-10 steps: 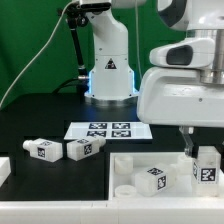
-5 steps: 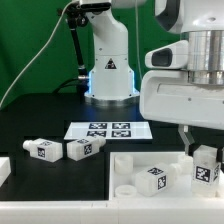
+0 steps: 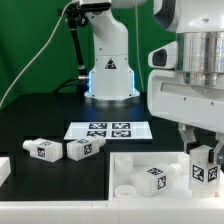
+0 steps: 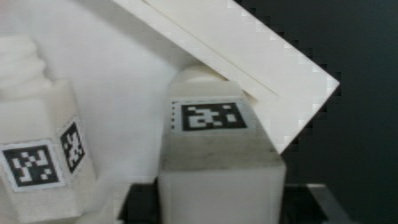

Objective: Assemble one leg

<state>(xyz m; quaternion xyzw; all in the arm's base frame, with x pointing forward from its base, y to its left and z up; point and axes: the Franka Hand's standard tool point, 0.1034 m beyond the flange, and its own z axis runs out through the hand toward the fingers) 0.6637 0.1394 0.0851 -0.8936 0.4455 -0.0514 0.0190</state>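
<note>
My gripper point(image 3: 203, 158) is at the exterior view's right, over the right end of the big white panel point(image 3: 125, 163). It is shut on a white leg point(image 3: 203, 172) with a square tag, held upright at the panel. In the wrist view this leg point(image 4: 222, 150) fills the gap between the dark fingers of the gripper point(image 4: 226, 208), tag facing the camera. A second leg point(image 3: 152, 178) lies on the panel, and a tagged leg point(image 4: 36, 150) also shows beside the held one in the wrist view. The panel's corner point(image 4: 231, 50) lies behind them.
Two more legs point(image 3: 42, 149) point(image 3: 82, 149) lie on the black table at the exterior view's left, with another white part point(image 3: 3, 170) at the left edge. The marker board point(image 3: 108, 129) lies in front of the robot base point(image 3: 108, 75).
The arm's body has turned. The gripper stays around the leg at the panel's right end.
</note>
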